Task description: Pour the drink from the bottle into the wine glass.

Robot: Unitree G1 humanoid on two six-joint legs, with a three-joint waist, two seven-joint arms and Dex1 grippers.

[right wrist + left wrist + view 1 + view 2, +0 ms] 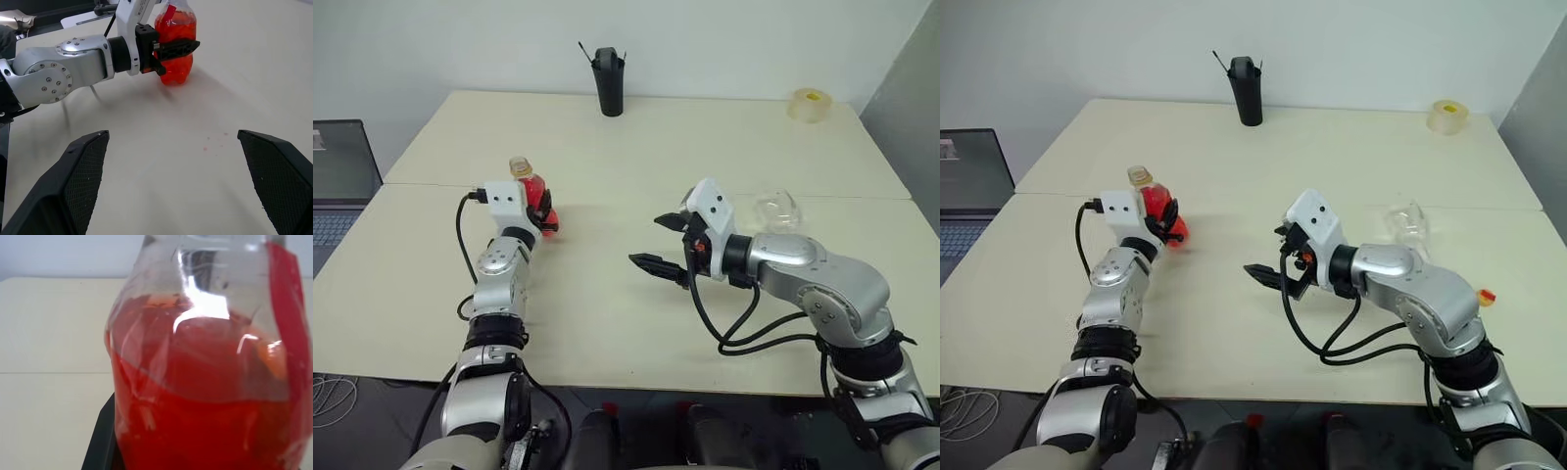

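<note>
The bottle (pixel 530 186) stands upright on the left part of the table, clear plastic with a yellowish neck, holding the red drink (pixel 205 401). My left gripper (pixel 546 219) is shut on its lower body; the right wrist view shows its black fingers (pixel 177 49) clamped across the bottle (pixel 175 27). My right gripper (pixel 651 242) hovers open over the table's middle, pointing left toward the bottle, with nothing between its fingers (pixel 83 181). The wine glass (pixel 776 209) sits behind my right forearm, which hides its lower part.
A tall black cup (pixel 609 81) stands at the table's far edge and a tape roll (pixel 811 104) at the far right corner. A laptop (pixel 337 181) sits off the table's left side. Bare tabletop (pixel 607 304) lies between the arms.
</note>
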